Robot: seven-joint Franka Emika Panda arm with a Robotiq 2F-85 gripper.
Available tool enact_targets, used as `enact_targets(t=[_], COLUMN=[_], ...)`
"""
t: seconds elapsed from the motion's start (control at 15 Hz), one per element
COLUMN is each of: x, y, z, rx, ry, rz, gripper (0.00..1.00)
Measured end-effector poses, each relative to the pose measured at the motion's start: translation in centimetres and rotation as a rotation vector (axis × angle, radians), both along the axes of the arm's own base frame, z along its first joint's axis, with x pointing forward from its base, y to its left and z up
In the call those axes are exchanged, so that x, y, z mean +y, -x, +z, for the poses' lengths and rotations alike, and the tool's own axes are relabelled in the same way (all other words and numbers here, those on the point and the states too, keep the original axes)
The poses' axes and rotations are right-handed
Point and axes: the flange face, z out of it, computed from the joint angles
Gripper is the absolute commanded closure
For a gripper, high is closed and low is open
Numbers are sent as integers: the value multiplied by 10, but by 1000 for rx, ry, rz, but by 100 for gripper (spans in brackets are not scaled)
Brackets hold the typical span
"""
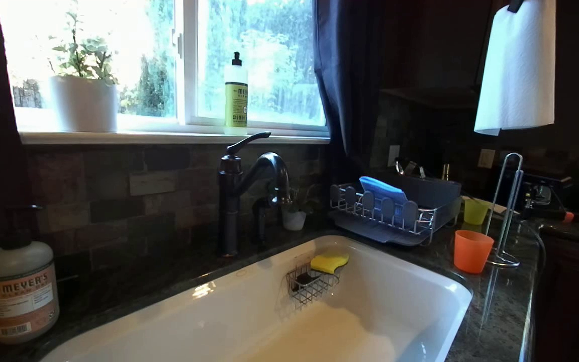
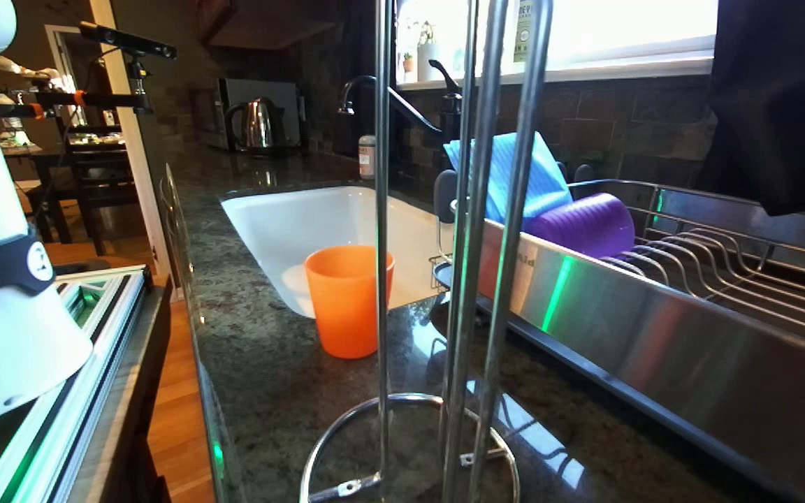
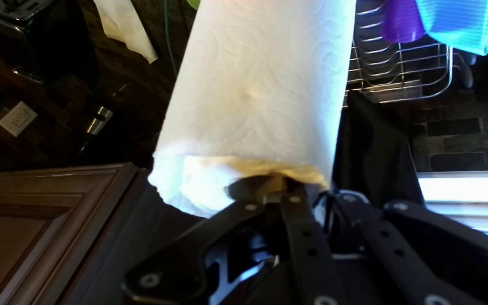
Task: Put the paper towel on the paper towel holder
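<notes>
The black-banded arm (image 2: 11, 328) is white, the end effector (image 3: 320, 199) black.

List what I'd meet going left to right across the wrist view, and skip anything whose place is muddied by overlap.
Pale outlet plate, white sheet (cloth or paper, I can't tell), paper towel, purple cup, blue cloth.

Free gap above holder (image 1: 510, 211) (1 orange cup (image 1: 472, 251) beside).
</notes>
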Motion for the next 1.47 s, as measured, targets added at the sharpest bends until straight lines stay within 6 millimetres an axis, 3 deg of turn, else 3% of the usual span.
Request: enact_targets(t=[0.6,1.47], x=[2,-5], y=[-6,-4], z=[-27,-46], rx=[10,-31], ry=[-17,-27], rz=[19,13], gripper=[97,97])
